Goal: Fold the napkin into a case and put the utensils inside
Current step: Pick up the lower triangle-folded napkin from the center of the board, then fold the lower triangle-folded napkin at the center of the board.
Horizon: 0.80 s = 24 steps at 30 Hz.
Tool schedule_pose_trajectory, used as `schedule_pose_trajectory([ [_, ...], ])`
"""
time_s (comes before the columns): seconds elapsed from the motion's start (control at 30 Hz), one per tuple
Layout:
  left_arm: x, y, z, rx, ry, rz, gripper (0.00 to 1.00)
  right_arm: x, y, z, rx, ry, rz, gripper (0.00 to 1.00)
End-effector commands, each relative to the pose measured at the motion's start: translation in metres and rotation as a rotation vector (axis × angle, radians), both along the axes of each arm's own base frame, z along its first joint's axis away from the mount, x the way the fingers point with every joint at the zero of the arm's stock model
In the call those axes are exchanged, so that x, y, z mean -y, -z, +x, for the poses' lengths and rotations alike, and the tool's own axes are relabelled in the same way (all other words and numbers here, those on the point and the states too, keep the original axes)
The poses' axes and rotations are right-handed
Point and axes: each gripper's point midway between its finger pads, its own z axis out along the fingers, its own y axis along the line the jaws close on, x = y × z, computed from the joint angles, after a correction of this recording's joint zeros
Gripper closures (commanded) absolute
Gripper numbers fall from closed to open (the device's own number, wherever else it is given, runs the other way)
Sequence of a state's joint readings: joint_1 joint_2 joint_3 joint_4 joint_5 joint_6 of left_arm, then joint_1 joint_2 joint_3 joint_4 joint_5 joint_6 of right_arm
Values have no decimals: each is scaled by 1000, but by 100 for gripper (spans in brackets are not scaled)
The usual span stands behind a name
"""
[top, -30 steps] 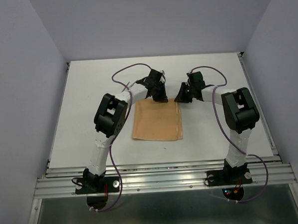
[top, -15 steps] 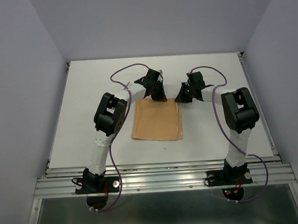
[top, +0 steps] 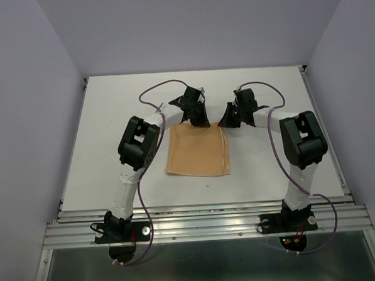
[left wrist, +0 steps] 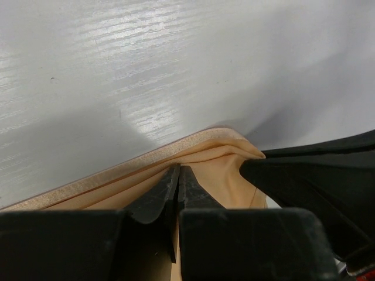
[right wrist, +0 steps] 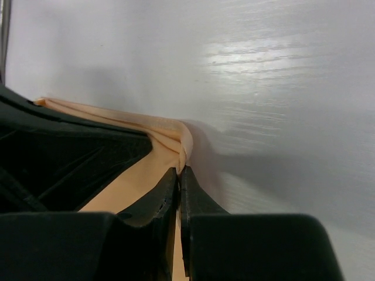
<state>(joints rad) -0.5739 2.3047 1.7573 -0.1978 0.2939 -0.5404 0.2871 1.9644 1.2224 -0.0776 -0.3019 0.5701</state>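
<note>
a white tabletop (top: 111, 119) carries a peach-orange napkin (top: 197, 154), spread as a rough square. most of the cloth lies flat on the side of the two tools that faces the arm bases, and only its far edge reaches them. both arms bend inward over the tabletop, so the tools stand close together, angled towards each other at that far edge.

the left tool (top: 201, 122) is just right of the edge's middle, the right tool (top: 224, 124) at its right corner, and a short run of hem lies between them.

in the left wrist view, the left tool's black jaws are pressed together with no gap. they nip a raised, layered ridge of napkin hem that curves just beyond their tips. the right tool shows as a dark wedge to one side, its tip touching the cloth.

in the right wrist view, the right tool's jaws are likewise squeezed tight on the cloth. the napkin's corner is bunched into a small curl right at their tips and lifted a little off the tabletop. the left tool fills the space to that tool's left.
</note>
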Motion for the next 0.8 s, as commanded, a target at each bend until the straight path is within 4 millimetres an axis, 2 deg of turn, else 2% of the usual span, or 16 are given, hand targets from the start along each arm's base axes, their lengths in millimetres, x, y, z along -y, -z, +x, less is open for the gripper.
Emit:
schedule_pose_trajectory([
  [0.0, -22, 32, -7, -42, -21, 90, 90, -31, -60, 9, 118, -53, 83, 99],
  [0.13, -22, 32, -7, -43, -22, 89, 90, -44, -70, 8, 132, -72, 102, 99],
  [0.43, -25, 34, -8, -45, -29, 88, 90, -72, -68, 6, 122, -106, 118, 99],
  [0.7, -26, 32, -10, -46, -35, 78, 90, -93, -52, 7, 75, -74, 142, 99],
  [0.77, -24, 27, -12, -54, -25, 51, 90, -91, -46, 10, 66, -44, 132, 99],
])
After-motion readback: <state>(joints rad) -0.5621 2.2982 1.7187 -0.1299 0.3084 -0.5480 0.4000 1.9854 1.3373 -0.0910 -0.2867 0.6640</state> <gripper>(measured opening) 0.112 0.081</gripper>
